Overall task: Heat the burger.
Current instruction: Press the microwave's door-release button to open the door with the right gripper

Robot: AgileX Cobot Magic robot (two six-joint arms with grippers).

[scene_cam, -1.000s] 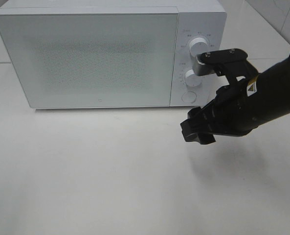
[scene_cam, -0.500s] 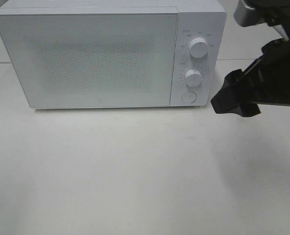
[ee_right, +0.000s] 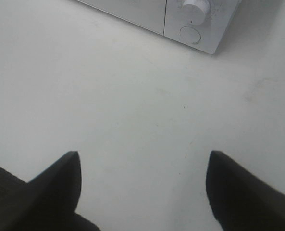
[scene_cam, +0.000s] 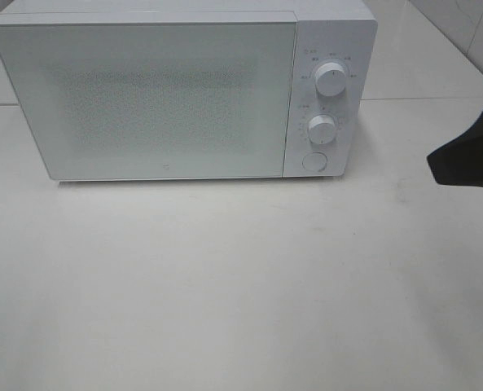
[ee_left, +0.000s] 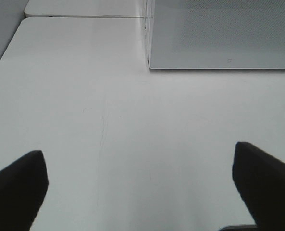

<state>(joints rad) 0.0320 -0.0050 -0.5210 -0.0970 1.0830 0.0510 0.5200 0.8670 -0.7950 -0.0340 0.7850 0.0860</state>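
The burger does not show in any view. A white microwave [scene_cam: 184, 90] stands at the back of the table with its door closed; the frosted door lets nothing inside be seen. Only a dark tip of my right gripper [scene_cam: 469, 159] shows at the right edge of the exterior view, away from the microwave's controls. In the right wrist view my right gripper [ee_right: 142, 183] is open above bare table, with nothing between its fingers. My left gripper [ee_left: 142, 187] is open too, empty, over the table in front of the microwave's left corner [ee_left: 149, 65].
The microwave's panel carries an upper knob [scene_cam: 331, 79], a lower knob [scene_cam: 322, 129] and a round button [scene_cam: 313, 161]. The white table [scene_cam: 225, 285] stretches out in front of it. A tiled wall rises at the back right.
My right arm has pulled back to the right from in front of the microwave's knobs, and is now almost out of the exterior view. The microwave stays closed.
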